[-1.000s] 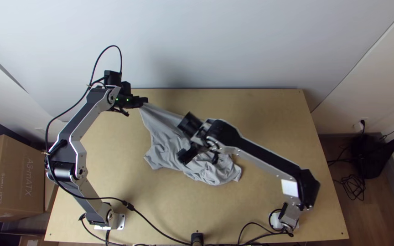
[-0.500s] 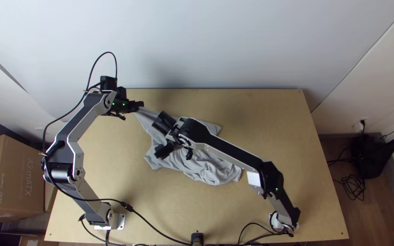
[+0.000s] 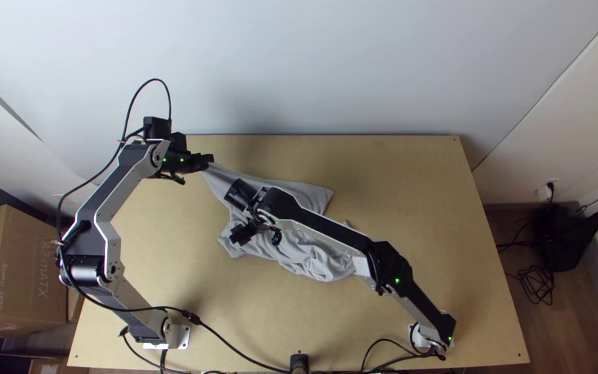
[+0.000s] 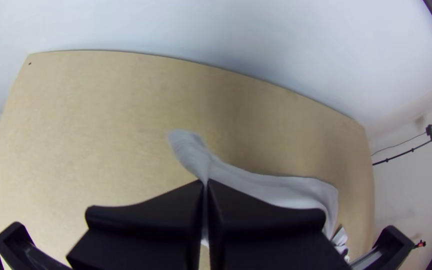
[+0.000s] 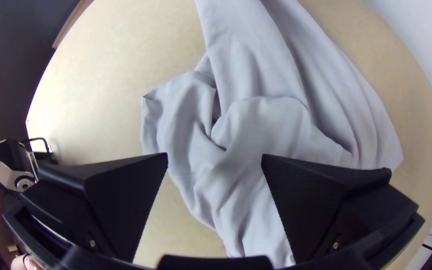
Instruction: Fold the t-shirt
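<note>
The grey t-shirt (image 3: 292,255) lies bunched and wrinkled left of the table's middle, its upper left part stretched up to my left gripper (image 3: 209,159). In the left wrist view my left gripper (image 4: 205,185) is shut on the t-shirt (image 4: 281,190), a short bit of cloth sticking out past the fingertips. My right gripper (image 3: 259,239) is over the t-shirt's left part. From the right wrist view, my right gripper (image 5: 215,159) stands open above the creased t-shirt (image 5: 261,130), with a wide gap between its fingers.
Bare wooden table (image 3: 410,187) stretches to the right of the cloth. A wall (image 3: 327,69) rises behind the far edge. The right arm's links cross over the cloth's right part. A black cable (image 3: 237,348) runs along the near left, and cardboard boxes (image 3: 22,270) stand left of the table.
The left gripper has moved a little left and slightly nearer, pulling the cloth along. The right arm has swung left over the t-shirt, uncovering a cloth edge behind it.
</note>
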